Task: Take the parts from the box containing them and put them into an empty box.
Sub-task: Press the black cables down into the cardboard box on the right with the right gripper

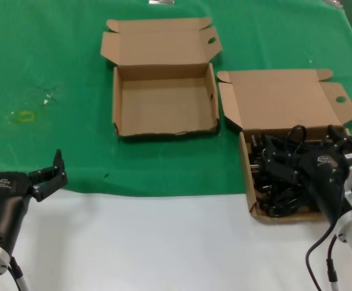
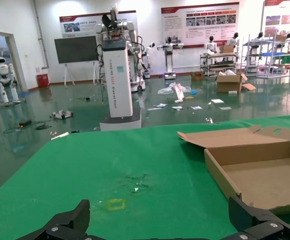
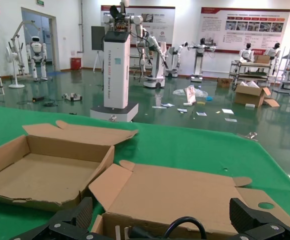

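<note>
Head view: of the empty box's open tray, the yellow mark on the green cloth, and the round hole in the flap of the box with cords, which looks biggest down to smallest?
1. Empty box, its tray: by far the largest.
2. Yellow mark.
3. Round hole: only slightly smaller than the mark, so that order is unsure.

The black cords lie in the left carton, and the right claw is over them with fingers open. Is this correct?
Not quite. The head view shows the black cords in the right carton; the left carton is empty. The right claw is indeed over them, open.
</note>
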